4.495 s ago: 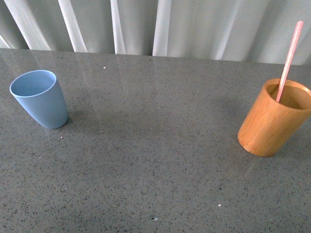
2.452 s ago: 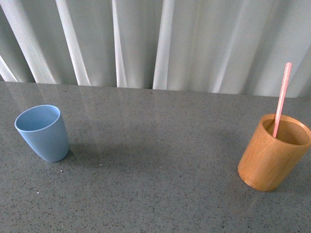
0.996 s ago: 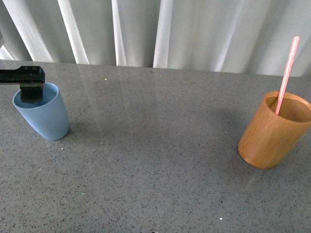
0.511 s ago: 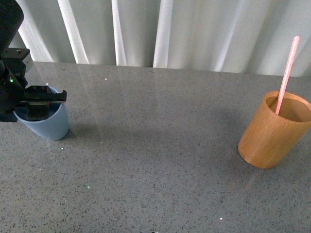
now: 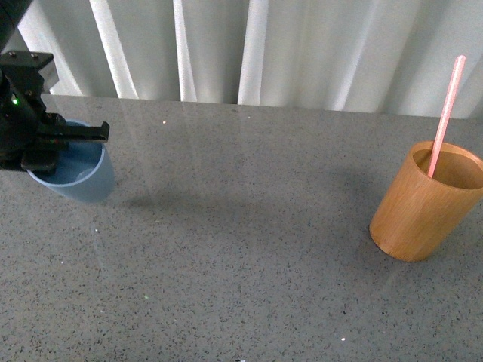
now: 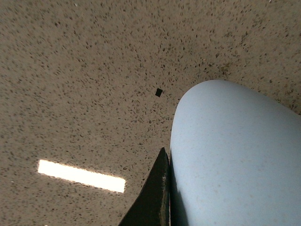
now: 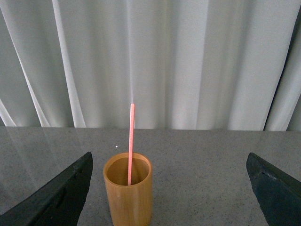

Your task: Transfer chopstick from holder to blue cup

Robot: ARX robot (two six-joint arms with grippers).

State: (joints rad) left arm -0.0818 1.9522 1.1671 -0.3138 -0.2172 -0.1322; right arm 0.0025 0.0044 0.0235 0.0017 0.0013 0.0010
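Note:
The light blue cup (image 5: 79, 177) is at the far left of the grey table, tilted and raised a little off the surface. My left gripper (image 5: 47, 147) is shut on its rim. In the left wrist view the blue cup (image 6: 235, 155) fills the lower right, with one dark finger (image 6: 153, 197) pressed against its wall. The pink chopstick (image 5: 445, 113) stands leaning in the orange-brown wooden holder (image 5: 423, 204) at the right. My right gripper (image 7: 169, 188) is open, its fingers wide apart, facing the holder (image 7: 128, 190) and the chopstick (image 7: 130, 141) from a distance.
The grey speckled table (image 5: 241, 249) stretches between the cup and the holder. A white curtain (image 5: 264, 45) hangs behind the table's far edge.
My left arm came in from the left and closed on the blue cup's rim. The cup has since lifted, tilted and shifted a little to the right. The holder and chopstick have not moved.

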